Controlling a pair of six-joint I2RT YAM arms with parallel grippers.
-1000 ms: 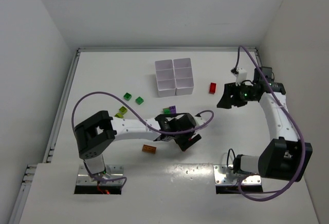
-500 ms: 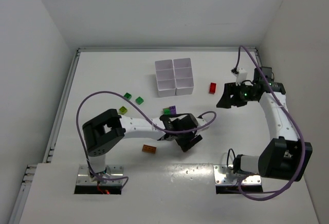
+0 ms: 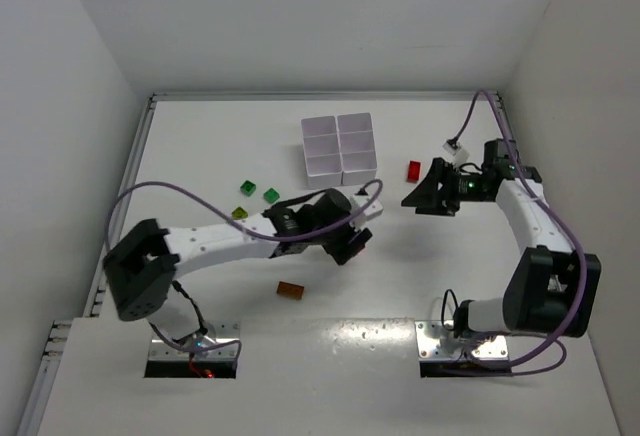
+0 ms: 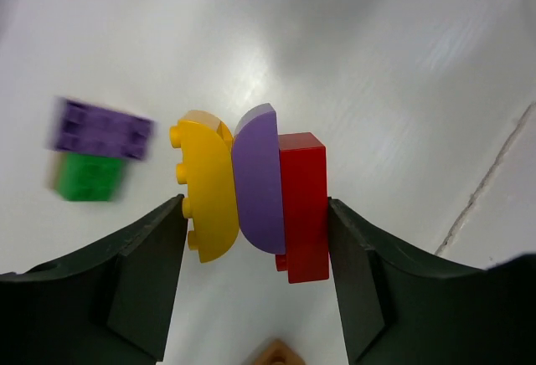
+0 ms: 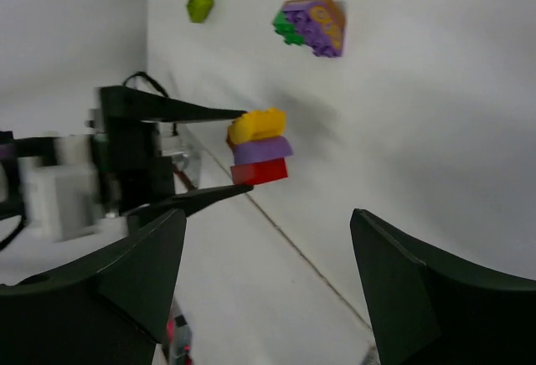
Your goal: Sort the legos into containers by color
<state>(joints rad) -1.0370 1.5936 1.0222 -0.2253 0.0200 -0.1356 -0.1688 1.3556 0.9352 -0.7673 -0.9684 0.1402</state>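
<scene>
My left gripper (image 4: pixel 255 208) is shut on a stack of three legos, yellow (image 4: pixel 205 185), purple (image 4: pixel 258 177) and red (image 4: pixel 303 202), lying sideways between its fingers. In the right wrist view the same stack (image 5: pixel 260 147) shows in the left gripper's fingers (image 5: pixel 205 114). From above, the left gripper (image 3: pixel 348 239) sits mid-table, below the white containers tray (image 3: pixel 339 141). My right gripper (image 3: pixel 417 196) stands open and empty beside a lone red lego (image 3: pixel 414 170). A purple lego and a green one (image 4: pixel 99 151) rest side by side on an orange-brown one.
Two green legos (image 3: pixel 247 187) (image 3: pixel 271 195) and a lime one (image 3: pixel 240 213) lie beyond the left arm. An orange-brown lego (image 3: pixel 291 291) lies nearer the bases. The table's raised rim (image 3: pixel 130 171) runs along the left side.
The left arm swung its gripper up-table, away from the orange-brown lego, carrying the stack. The right gripper shifted left toward the middle and opened wider.
</scene>
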